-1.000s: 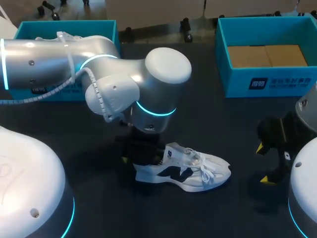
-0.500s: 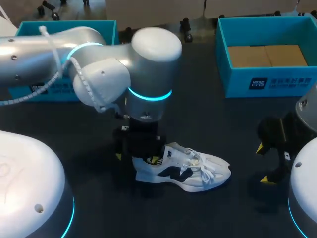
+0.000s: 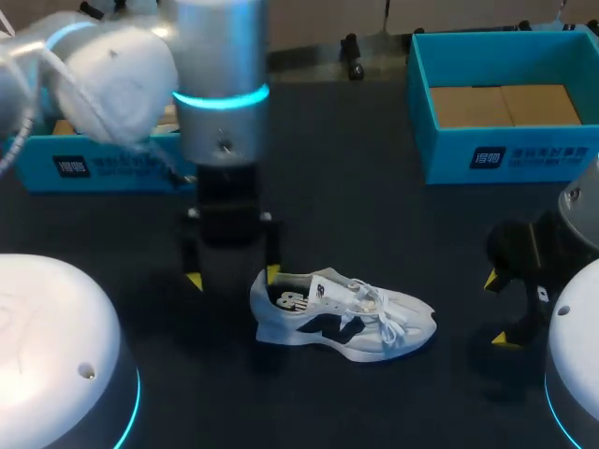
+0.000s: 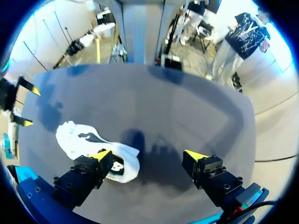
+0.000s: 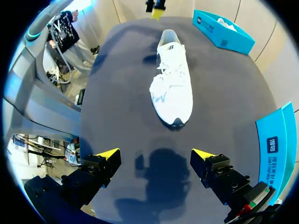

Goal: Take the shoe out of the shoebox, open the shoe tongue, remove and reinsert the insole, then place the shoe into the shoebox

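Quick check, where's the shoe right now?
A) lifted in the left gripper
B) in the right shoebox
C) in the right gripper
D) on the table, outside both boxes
D: the shoe lies on the table, with the left gripper open by its heel.

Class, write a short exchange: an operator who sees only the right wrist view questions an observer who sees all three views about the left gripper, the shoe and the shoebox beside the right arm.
Operator: Is the left gripper holding the shoe?
Observer: No. It is open: one finger is by the shoe's heel, the other over bare table.
Operator: What is inside the right shoebox?
Observer: Only brown cardboard, no shoe.
Operator: Is the insole in?
Observer: A dark insole shows in the heel opening.
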`<state>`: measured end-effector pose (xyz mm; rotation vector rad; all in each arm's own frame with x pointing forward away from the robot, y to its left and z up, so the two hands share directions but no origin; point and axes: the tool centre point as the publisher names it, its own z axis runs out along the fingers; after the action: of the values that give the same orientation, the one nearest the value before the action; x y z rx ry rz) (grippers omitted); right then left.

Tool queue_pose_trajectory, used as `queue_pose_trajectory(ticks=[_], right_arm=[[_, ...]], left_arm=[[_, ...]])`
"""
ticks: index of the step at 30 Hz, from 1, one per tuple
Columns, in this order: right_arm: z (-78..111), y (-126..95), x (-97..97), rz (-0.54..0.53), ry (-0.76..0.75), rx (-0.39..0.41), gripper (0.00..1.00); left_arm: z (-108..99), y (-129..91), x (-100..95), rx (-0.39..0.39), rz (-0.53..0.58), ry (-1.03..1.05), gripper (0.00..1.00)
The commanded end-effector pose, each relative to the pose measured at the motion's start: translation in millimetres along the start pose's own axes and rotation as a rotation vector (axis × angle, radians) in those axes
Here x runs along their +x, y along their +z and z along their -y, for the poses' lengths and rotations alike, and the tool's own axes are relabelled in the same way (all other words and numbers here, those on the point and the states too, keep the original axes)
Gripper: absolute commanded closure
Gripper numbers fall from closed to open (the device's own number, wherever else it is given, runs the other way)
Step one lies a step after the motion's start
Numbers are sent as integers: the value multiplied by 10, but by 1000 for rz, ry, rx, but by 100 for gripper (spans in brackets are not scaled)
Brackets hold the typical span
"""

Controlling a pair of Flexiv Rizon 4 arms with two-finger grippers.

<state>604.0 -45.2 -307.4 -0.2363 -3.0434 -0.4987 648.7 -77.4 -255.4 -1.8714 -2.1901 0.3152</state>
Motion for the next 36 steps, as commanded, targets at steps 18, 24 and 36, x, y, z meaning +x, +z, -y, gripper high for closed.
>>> queue_pose_trajectory(ticks=[18,24,36], right_arm=[[3,3,19,4,0,1,0],[3,3,19,4,0,1,0],[3,3,19,4,0,1,0]], left_arm=[[-124,-289,648,198,296,-122,0],[-325,-203,803,275,415,-362,0],[-526,108,1109,451,660,-690,0]])
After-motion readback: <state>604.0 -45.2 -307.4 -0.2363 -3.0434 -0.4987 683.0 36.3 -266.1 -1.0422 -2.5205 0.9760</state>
